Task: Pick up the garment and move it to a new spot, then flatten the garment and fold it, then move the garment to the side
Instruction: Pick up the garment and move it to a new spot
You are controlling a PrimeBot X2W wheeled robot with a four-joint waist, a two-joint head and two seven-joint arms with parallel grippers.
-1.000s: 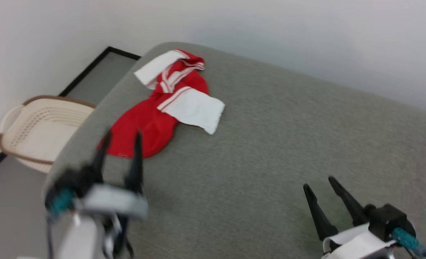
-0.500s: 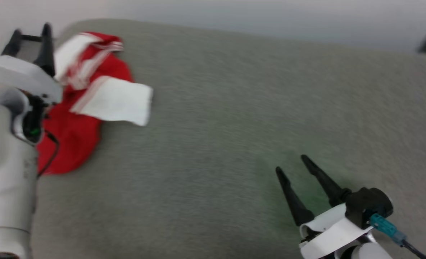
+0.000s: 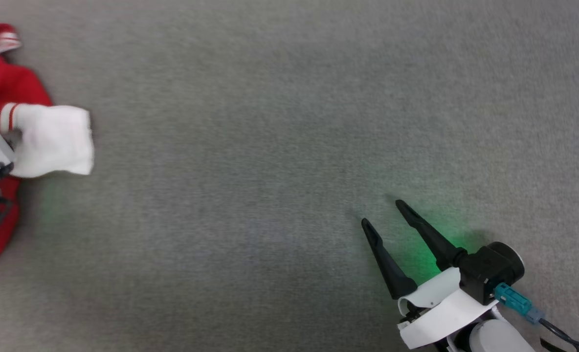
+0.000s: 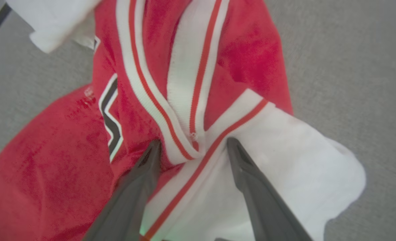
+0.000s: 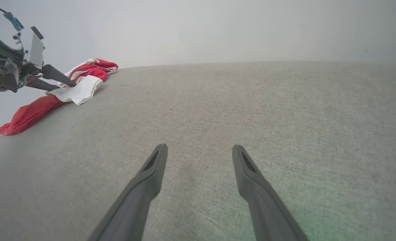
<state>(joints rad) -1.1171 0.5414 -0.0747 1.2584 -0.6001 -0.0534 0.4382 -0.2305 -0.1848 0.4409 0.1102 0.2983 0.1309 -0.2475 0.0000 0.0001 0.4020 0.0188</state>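
Garment (image 4: 67,160) lies bunched at the left end of the grey fabric surface (image 3: 270,146). The left tool (image 4: 193,141) is right on top of it, fingers spread wide and closed on nothing. Its tips straddle the spot where the striped trim (image 4: 184,83) meets the white sleeve (image 4: 301,160), red body to its left. Across to the right tool (image 3: 382,212): fingers apart as well, over bare fabric, with the garment well away to its upper left.
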